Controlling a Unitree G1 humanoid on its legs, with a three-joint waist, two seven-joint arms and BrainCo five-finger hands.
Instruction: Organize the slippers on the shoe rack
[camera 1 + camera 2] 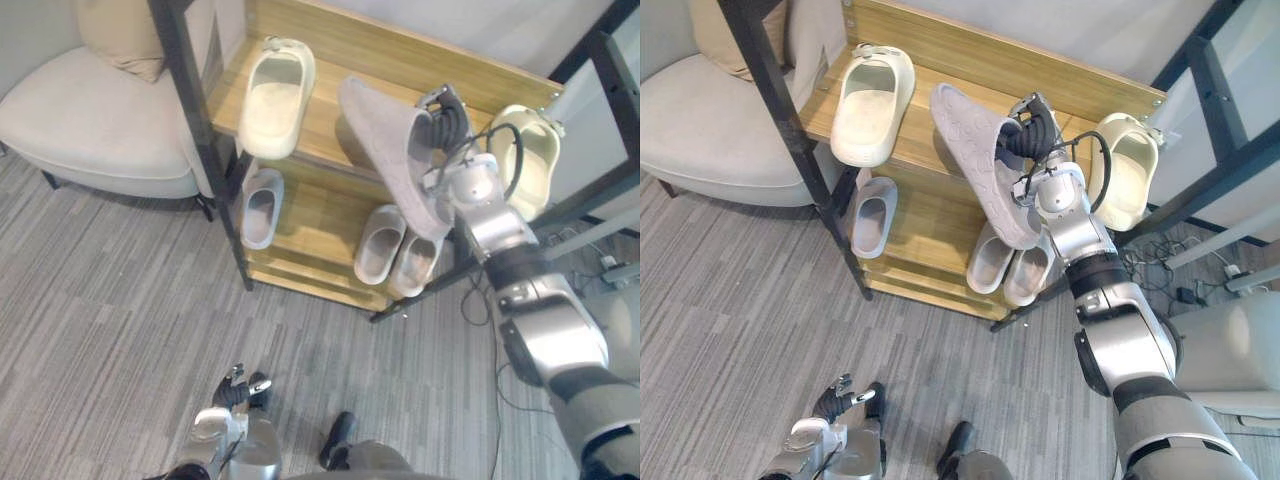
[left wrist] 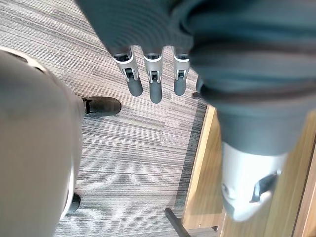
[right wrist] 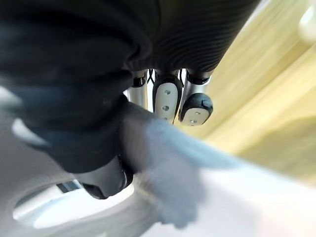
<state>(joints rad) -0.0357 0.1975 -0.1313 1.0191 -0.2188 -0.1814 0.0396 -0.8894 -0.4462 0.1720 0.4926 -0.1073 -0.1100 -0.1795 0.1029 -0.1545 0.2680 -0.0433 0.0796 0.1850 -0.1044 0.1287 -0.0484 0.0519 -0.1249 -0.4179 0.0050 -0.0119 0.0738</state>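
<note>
My right hand (image 1: 446, 120) is shut on a grey slipper (image 1: 385, 150), its sole turned up toward me, tilted over the middle of the rack's top shelf (image 1: 400, 60). In the right wrist view the fingers (image 3: 165, 96) curl round the slipper's edge (image 3: 197, 197). One cream slipper (image 1: 275, 95) lies at the shelf's left and another (image 1: 525, 155) at its right end. On the lower shelf a single grey slipper (image 1: 260, 205) lies at the left and a grey pair (image 1: 395, 250) at the right. My left hand (image 1: 235, 390) hangs low over the carpet, its fingers (image 2: 153, 79) straight and holding nothing.
The rack's black post (image 1: 200, 130) stands at its left front corner. A beige armchair (image 1: 100, 120) with a cushion (image 1: 120, 35) sits left of the rack. A white unit (image 1: 1230, 350) stands at the right. Grey carpet (image 1: 120, 300) lies before the rack.
</note>
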